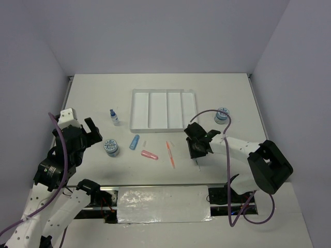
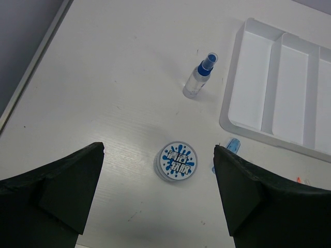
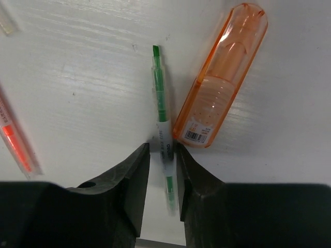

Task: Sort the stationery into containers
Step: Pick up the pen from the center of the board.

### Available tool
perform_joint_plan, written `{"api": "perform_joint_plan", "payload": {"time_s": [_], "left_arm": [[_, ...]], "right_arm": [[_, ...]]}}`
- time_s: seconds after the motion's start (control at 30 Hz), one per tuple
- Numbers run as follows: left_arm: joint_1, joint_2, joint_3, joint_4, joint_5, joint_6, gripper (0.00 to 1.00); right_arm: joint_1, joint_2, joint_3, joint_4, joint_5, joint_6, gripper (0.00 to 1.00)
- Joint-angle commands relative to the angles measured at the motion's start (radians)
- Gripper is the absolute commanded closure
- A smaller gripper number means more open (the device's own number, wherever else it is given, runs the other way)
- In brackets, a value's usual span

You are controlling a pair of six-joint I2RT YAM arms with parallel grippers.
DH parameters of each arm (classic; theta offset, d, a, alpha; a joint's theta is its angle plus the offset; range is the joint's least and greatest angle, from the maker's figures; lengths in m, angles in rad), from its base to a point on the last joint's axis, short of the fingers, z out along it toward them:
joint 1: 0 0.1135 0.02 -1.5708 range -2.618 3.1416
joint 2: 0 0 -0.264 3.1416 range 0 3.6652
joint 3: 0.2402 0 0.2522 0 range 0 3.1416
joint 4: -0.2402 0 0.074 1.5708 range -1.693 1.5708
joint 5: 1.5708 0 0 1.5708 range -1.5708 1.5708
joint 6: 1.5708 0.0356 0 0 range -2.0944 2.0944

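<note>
Tabletop (image 1: 93, 90) has open room along its far edge, behind the tray (image 1: 133, 111), whose four compartments show only their white floor. My right pincer (image 3: 163, 147) stands narrowly apart astride the green pen (image 3: 158, 88), nearer me than the tray, with an orange highlighter (image 3: 222, 77) just beside. My left pincer (image 2: 158, 149) gapes wide, high and to the left of a tub with a patterned lid (image 2: 177, 161).

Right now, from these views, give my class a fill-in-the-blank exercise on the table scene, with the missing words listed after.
The right gripper straddles the ____ pen.
The tray has ____ compartments.
The bottle has a ____ cap.
In the left wrist view, a round ____ appears between the fingers of the open left gripper.
Missing words: green; four; blue; tub.
</note>
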Motion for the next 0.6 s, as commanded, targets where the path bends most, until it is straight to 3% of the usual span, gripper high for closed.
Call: {"api": "perform_joint_plan", "payload": {"time_s": [0.0, 0.07, 0.23, 0.37, 0.57], "left_arm": [[0.004, -0.007, -0.004, 0.042, 0.001, 0.026, 0.01], [0.004, -0.007, -0.003, 0.04, 0.0, 0.025, 0.01], [0.004, 0.0, 0.003, 0.034, -0.005, 0.019, 0.01], [0.004, 0.047, 0.043, 0.005, 0.024, -0.009, 0.01], [0.001, 0.186, 0.065, 0.059, 0.308, -0.167, 0.01]], "right_arm": [[0.017, 0.042, -0.005, 0.086, -0.008, 0.006, 0.67], [0.025, 0.059, -0.008, 0.088, -0.003, 0.011, 0.69], [0.065, 0.062, -0.002, 0.072, 0.015, 0.043, 1.0], [0.135, -0.001, 0.027, 0.04, 0.035, 0.081, 1.0], [0.183, -0.255, 0.113, -0.116, 0.097, 0.123, 1.0]]}}
